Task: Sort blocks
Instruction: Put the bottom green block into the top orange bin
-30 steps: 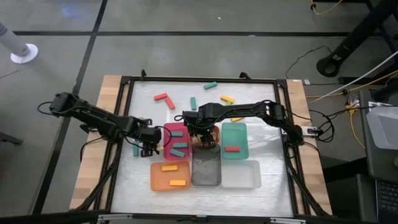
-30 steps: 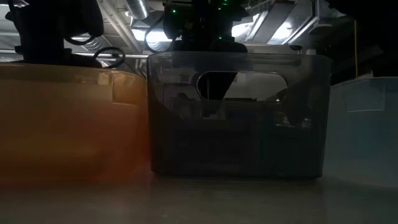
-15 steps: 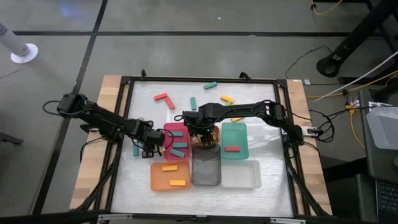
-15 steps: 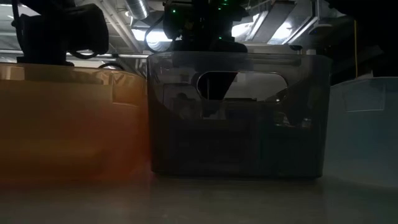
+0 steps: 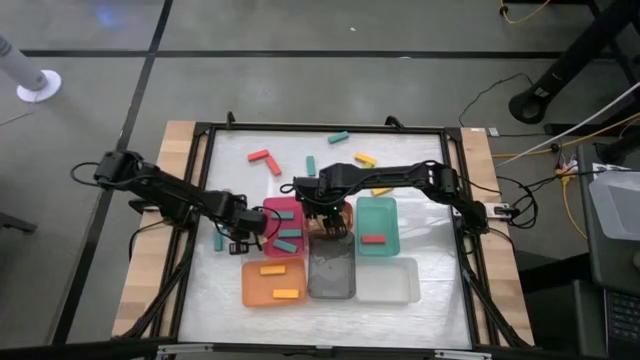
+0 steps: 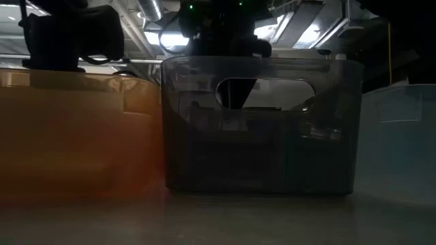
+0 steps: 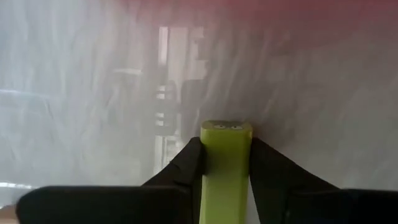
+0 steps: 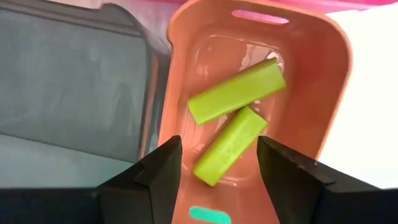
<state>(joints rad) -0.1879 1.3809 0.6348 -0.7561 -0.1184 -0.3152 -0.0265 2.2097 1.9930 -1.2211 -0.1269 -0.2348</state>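
Observation:
My left gripper (image 5: 247, 238) (image 7: 226, 148) is shut on a lime green block (image 7: 226, 163), just left of the pink tray (image 5: 268, 214). My right gripper (image 5: 327, 222) (image 8: 217, 155) hangs open over a salmon-brown tray (image 8: 323, 93) that holds two lime green blocks (image 8: 236, 92) lying flat on its floor. Loose on the table are red (image 5: 265, 160), teal (image 5: 338, 137) and yellow (image 5: 365, 158) blocks, and a teal one (image 5: 218, 241) lies beside my left gripper. The pink tray holds teal blocks (image 5: 289, 234), the teal tray a red one (image 5: 373, 239). My left gripper pinches the lime green block between its two fingers (image 7: 186, 163), one on each long side. The block lies along the fingers, and its free end (image 7: 226, 128) juts just past the fingertips. Whether it rests on the table, I cannot tell.
An orange tray (image 5: 250, 284) with two yellow blocks, a grey tray (image 5: 331, 283) and a clear tray (image 5: 388, 285) line the near row. In the low view the grey tray (image 6: 259, 136) fills the middle. A black frame (image 5: 205, 180) rims the white mat.
My left gripper, part open before, has come down a little and closed on the lime block.

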